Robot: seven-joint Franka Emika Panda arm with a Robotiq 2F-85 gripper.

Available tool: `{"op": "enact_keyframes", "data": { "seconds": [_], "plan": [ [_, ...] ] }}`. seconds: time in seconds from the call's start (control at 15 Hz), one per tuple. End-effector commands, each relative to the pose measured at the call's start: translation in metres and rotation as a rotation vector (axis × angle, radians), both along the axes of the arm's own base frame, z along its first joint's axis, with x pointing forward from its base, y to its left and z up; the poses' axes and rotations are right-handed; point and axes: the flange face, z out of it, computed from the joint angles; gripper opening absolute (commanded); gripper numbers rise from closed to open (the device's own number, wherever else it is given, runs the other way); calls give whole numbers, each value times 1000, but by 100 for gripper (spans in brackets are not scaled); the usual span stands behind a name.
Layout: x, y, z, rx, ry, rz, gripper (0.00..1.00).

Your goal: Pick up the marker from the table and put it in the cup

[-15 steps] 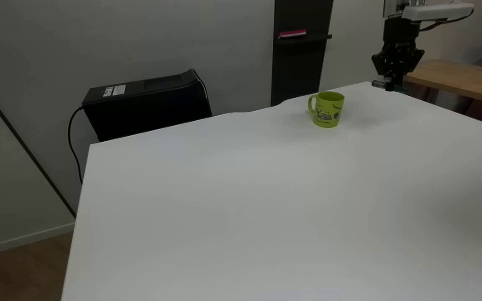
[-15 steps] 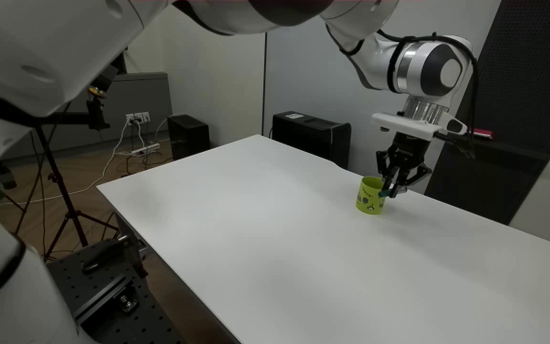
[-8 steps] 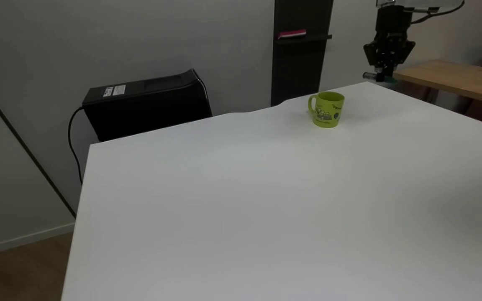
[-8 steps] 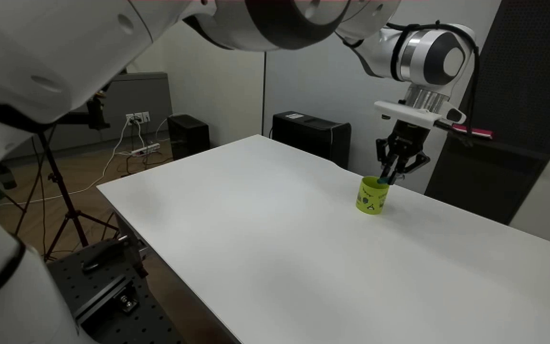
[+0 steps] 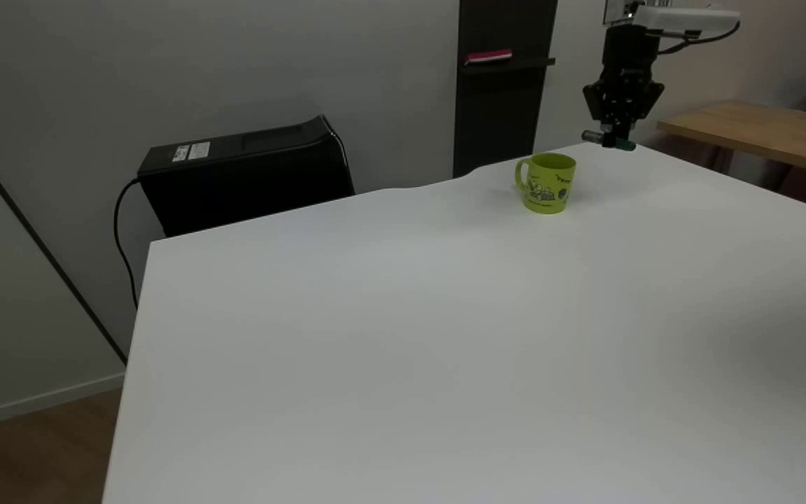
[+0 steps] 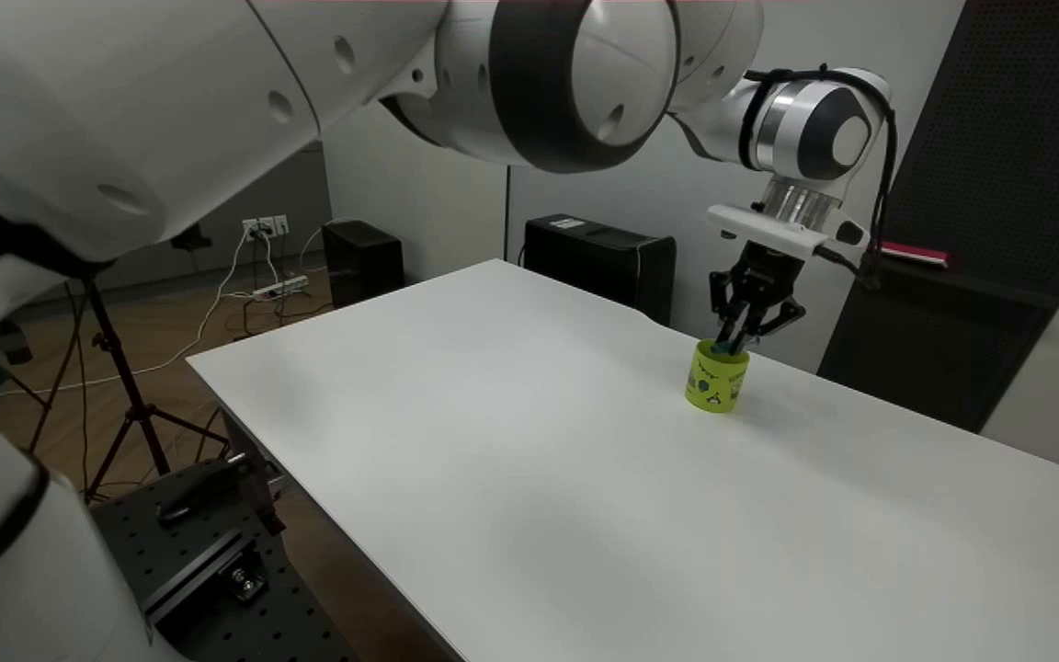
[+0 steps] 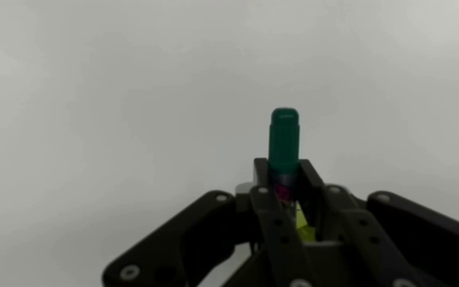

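My gripper (image 5: 615, 138) is shut on the marker (image 5: 625, 145) and holds it lying level above the white table (image 5: 410, 336). In the wrist view the marker's dark green end (image 7: 284, 143) sticks out past the fingertips (image 7: 283, 165); its rest is mostly hidden between the fingers. The yellow-green cup (image 5: 548, 185) stands upright on the table. In an exterior view the gripper (image 6: 732, 348) overlaps the rim of the cup (image 6: 715, 384); in another exterior view it is higher and to one side. A yellow-green patch of the cup (image 7: 306, 229) shows between the fingers.
A black box-shaped appliance (image 5: 249, 182) stands beyond the table edge; it also shows in an exterior view (image 6: 598, 262). A light-brown wooden table (image 5: 760, 133) stands beyond. A dark panel (image 6: 980, 239) with a red item on its ledge is behind the arm.
My gripper has risen, then dipped a little, and moved left toward the cup in both exterior views, with the marker still in it. The cup has not moved.
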Motion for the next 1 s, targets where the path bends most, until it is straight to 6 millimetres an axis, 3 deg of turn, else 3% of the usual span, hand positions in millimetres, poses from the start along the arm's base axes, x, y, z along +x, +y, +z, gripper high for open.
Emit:
{"op": "enact_keyframes", "data": {
  "seconds": [0.0, 0.53, 0.93],
  "plan": [
    [9, 6, -4, 12, -4, 3, 3],
    [9, 24, -16, 76, 40, 20, 3],
    [7, 25, -19, 117, 59, 15, 3]
  ]
}}
